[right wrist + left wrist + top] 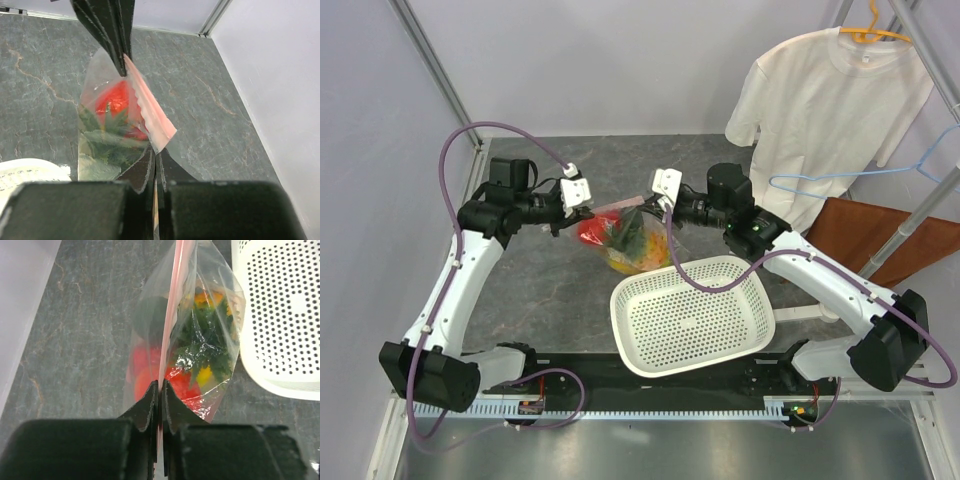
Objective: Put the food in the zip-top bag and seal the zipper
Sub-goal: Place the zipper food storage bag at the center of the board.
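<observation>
Claws pinch the zipper [172, 300] at both ends: the left claw [160, 386] and the right claw [156, 156] are each closed tight on it. The zip-top bag [220, 305] is stretched between them, just beyond the far rim of the basket [700, 320]. The food [200, 345] is already inside; probably only sealing remains, I judge.

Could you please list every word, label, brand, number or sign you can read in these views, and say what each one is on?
None is readable in any view.
The zip-top bag, its zipper, the white basket and the white T-shirt show no print.
The small orange parts by the arm bases are too small to tell.
</observation>
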Controlling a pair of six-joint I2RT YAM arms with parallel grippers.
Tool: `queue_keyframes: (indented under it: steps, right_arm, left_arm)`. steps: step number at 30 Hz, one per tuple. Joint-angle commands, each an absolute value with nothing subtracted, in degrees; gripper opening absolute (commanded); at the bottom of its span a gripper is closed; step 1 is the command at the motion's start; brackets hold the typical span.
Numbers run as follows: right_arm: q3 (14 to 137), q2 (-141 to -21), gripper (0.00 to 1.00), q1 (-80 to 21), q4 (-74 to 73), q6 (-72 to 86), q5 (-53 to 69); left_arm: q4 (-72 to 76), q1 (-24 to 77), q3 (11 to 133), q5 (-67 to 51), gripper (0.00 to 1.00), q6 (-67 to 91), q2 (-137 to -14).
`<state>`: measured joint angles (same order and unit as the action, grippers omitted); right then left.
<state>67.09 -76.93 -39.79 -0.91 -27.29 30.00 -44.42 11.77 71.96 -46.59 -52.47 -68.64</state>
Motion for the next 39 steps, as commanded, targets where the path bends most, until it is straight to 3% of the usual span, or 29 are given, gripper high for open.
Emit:
queue_keyframes:
  steps: [1,3,4,6,7,8,15,20,23,29,33,39]
  right_arm:
    - [67.85,-74.97,0.18,-39.73,1.58,-27.42,31.20]
    - [68.11,-75.23,0.38,-39.73,0.97,-26.20,30.50]
    - [68.12,-75.23,0.61,-39.73,0.79,-25.15,30.15]
    - [67.77,-74.88,0.79,-39.73,0.79,-23.65,28.14]
    - [67.59,-74.88,0.93,-39.64,0.97,-23.21,27.17]
    - [67.59,-74.62,0.98,-39.73,1.05,-22.77,25.68]
    - [68.03,-73.83,0.98,-39.64,1.23,-19.69,22.50]
    - [67.24,-71.99,0.98,-39.46,1.06,-19.68,21.45]
    - [65.13,-70.32,0.98,-39.46,1.05,-20.74,20.92]
    - [62.41,-67.77,0.98,-39.38,0.53,-20.40,19.78]
    - [61.61,-66.80,0.98,-39.37,0.18,-18.20,19.34]
    - [60.21,-65.13,0.98,-39.38,-2.55,-17.14,18.37]
  left_arm:
    - [-39.03,11.95,75.58,-44.32,0.02,-46.86,-70.92]
    - [-35.87,12.04,76.99,-41.76,0.02,-42.90,-73.73]
    - [-34.47,11.87,78.56,-38.62,0.02,-41.50,-74.78]
    - [-29.74,11.95,81.02,-36.05,0.02,-38.06,-77.94]
    - [-27.79,11.87,81.99,-33.08,0.02,-37.27,-79.00]
    - [-26.38,11.87,83.31,-31.57,0.02,-35.61,-80.23]
    - [-22.77,11.34,101.05,-25.75,0.02,-37.87,-93.33]
    - [-23.29,11.25,102.05,-27.77,0.02,-48.59,-93.52]
    - [-26.44,11.34,97.14,-27.95,0.02,-53.24,-90.72]
    - [-27.78,11.34,69.65,-29.00,0.02,-65.30,-80.00]
    - [-26.72,11.95,54.18,-29.62,0.07,-62.24,-74.11]
    - [-25.50,12.13,47.64,-34.79,0.13,-50.64,-71.63]
